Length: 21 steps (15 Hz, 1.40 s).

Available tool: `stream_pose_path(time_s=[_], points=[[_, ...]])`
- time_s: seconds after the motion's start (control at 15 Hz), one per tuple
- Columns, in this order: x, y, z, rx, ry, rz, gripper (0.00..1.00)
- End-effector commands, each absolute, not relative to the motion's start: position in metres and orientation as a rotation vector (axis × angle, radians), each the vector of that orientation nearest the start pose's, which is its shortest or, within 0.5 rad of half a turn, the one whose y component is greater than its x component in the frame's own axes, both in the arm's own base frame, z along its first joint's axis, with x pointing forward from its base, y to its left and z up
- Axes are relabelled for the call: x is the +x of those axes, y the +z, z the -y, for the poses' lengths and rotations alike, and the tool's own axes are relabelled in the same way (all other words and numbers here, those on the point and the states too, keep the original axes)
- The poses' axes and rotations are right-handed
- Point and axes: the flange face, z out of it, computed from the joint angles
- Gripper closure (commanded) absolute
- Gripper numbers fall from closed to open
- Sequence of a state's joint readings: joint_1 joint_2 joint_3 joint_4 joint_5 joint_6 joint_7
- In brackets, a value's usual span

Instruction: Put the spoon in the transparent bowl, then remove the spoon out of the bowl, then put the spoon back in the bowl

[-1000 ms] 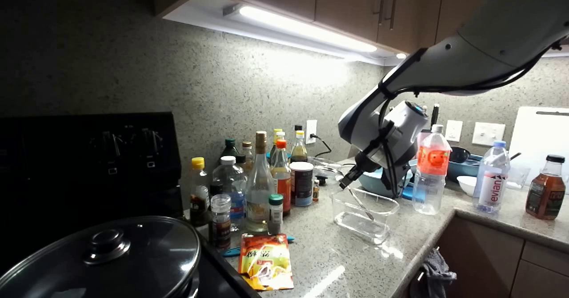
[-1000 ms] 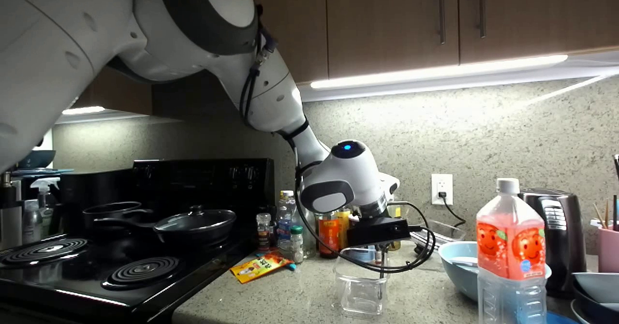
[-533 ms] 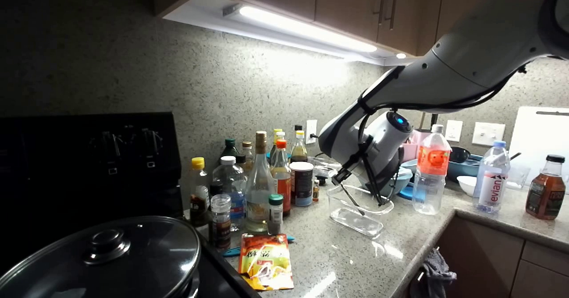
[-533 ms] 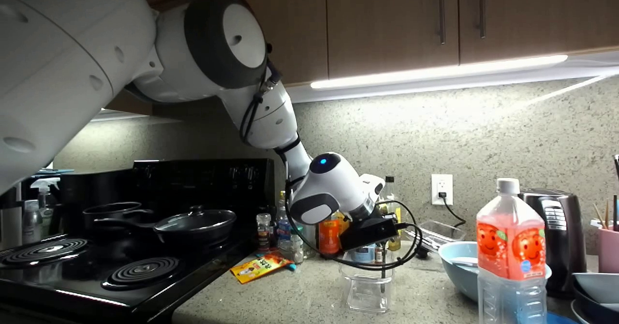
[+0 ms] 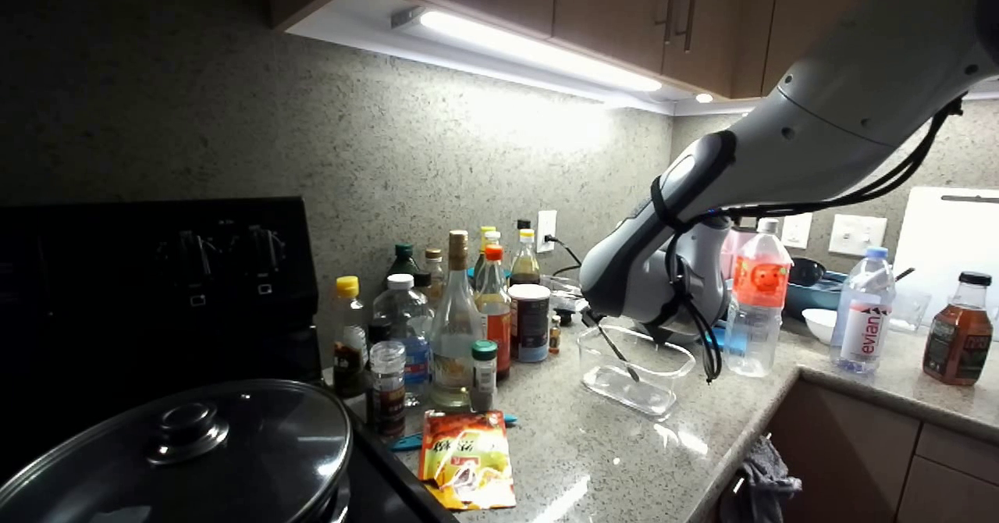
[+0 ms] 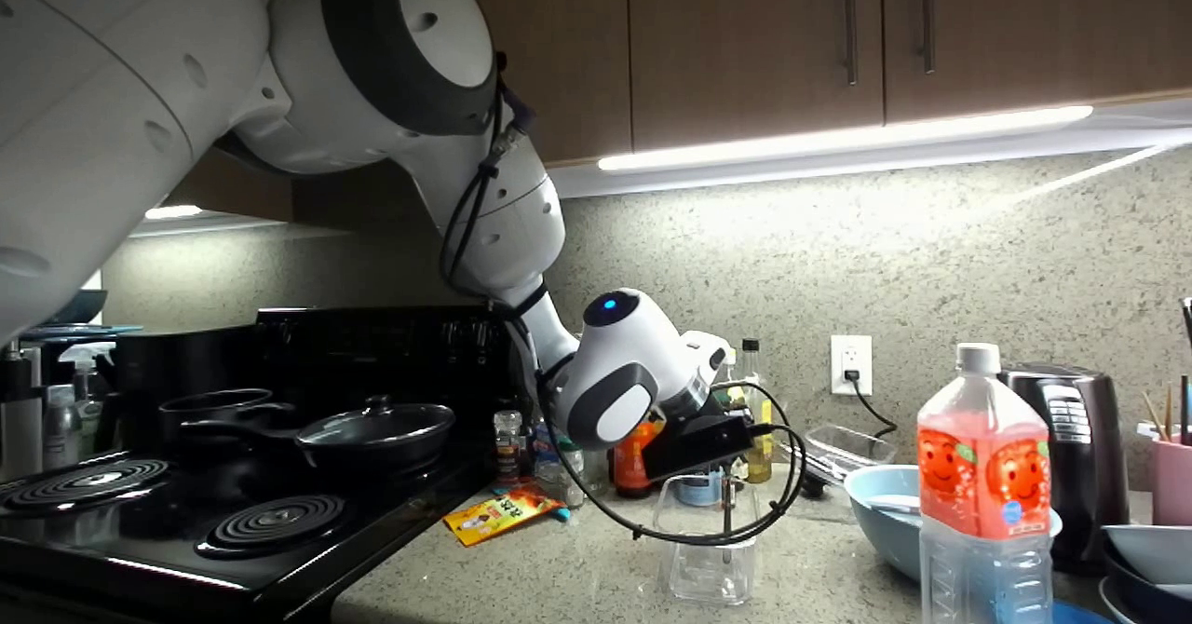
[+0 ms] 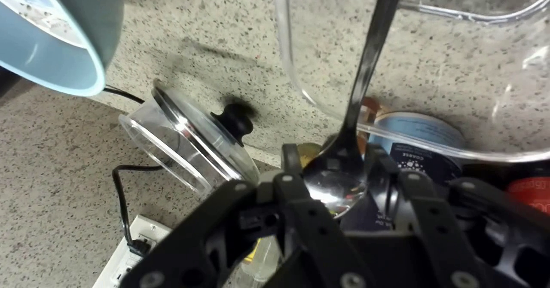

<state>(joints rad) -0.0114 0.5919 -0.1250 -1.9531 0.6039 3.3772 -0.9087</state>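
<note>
Tool (image 7: 333, 156) grips spoon (image 7: 359, 92), handle inside transp. bowl (image 5: 662, 390) rim; cntr. (image 6: 810, 570) gap to blue bowl (image 6: 885, 526).

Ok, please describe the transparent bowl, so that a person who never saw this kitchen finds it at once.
In an exterior view, go right from the black stove along the speckled counter. The transparent bowl stands between the yellow packet and the light blue bowl. Unlike the latter, it is clear, and the spoon in the tool reaches over its rim.
</note>
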Motion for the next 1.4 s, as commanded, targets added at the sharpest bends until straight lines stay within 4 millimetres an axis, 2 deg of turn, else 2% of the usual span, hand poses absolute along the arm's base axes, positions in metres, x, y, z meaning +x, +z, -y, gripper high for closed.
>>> stream_pose_path(time_s=[0.0, 0.07, 0.13, 0.4, 0.73, 1.13, 1.2, 1.33], points=[[0.619, 0.301, 0.128, -3.205, -1.409, 0.287, 0.84], [0.615, 0.306, 0.123, -3.188, -1.441, 0.282, 0.84], [0.618, 0.319, 0.126, -3.199, -1.430, 0.296, 0.84], [0.584, 0.316, 0.134, -3.237, -1.335, 0.217, 0.84], [0.550, 0.293, 0.147, -3.275, -1.081, 0.142, 0.84], [0.535, 0.273, 0.151, -3.311, -0.879, 0.148, 0.84], [0.534, 0.272, 0.150, -3.316, -0.862, 0.154, 0.34], [0.533, 0.275, 0.148, -3.317, -0.851, 0.159, 0.28]])
